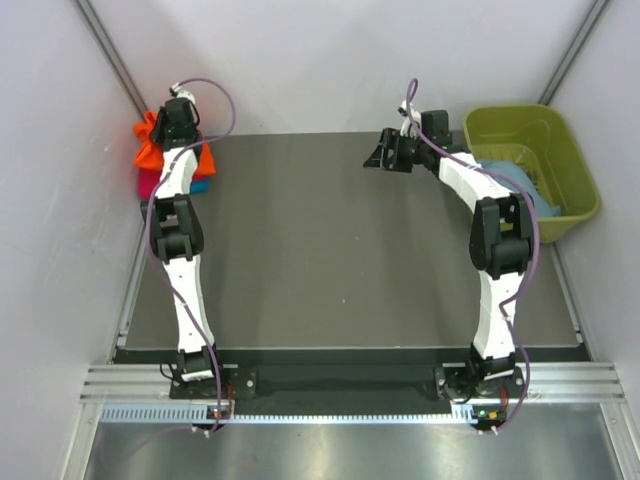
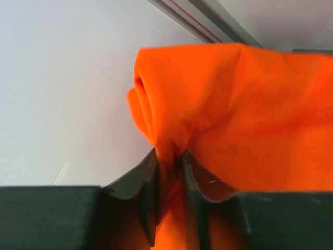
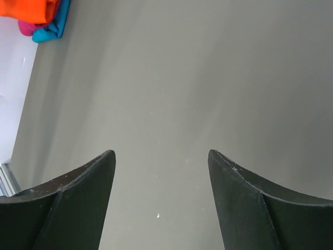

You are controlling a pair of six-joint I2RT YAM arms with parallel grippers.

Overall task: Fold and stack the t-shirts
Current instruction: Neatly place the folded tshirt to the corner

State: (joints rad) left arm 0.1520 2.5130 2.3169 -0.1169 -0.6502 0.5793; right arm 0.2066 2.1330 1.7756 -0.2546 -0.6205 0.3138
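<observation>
The left gripper (image 2: 169, 159) has its jaws clenched almost together, and a fold of the orange t-shirt (image 2: 250, 114) is pinched between them. From this pinched fold the orange cloth spreads out ahead of the jaws and mostly to their right side, and it is bunched into a rolled edge just above the fingertips. To the left of the jaws there is only the pale wall (image 2: 62, 88).

The right gripper (image 3: 161, 156) has its jaws released and wide apart, with nothing between them. Under them and ahead of them lies the bare grey table (image 3: 208, 78). Far ahead and to the left of these jaws the stack is visible: the orange cloth on top, then the crimson-pink t-shirt (image 3: 27, 26), then the blue t-shirt (image 3: 52, 26).

Behind the right jaws, on the other side of the arm, one light blue t-shirt (image 1: 545, 200) lies in the olive-green tub (image 1: 570, 150)
</observation>
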